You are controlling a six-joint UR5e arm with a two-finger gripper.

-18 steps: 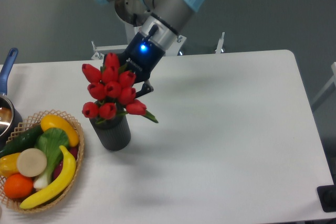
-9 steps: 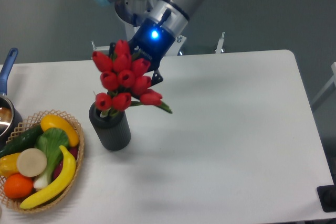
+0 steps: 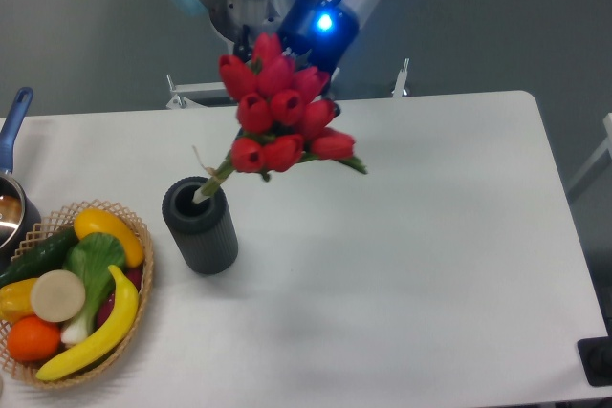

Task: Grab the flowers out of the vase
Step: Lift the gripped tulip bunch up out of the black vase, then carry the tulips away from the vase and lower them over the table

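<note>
On the white table (image 3: 430, 236) the lift is well under way. The gripper (image 3: 304, 72) is carried by the arm above the table's back edge, its jaws hidden behind the blooms; they are judged to be clenched on the flowers (image 3: 282, 121), but that cannot be confirmed. The bunch is held tilted up and to the right of the vase (image 3: 201, 226), with the stem tips just at its mouth. The pull should be kept along the stem line until those tips are clear, so the vase is not tipped. Half a second ago the blooms were lower and nearer the vase; more stem is now exposed. The wicker basket (image 3: 134, 279) is left alone.
</note>
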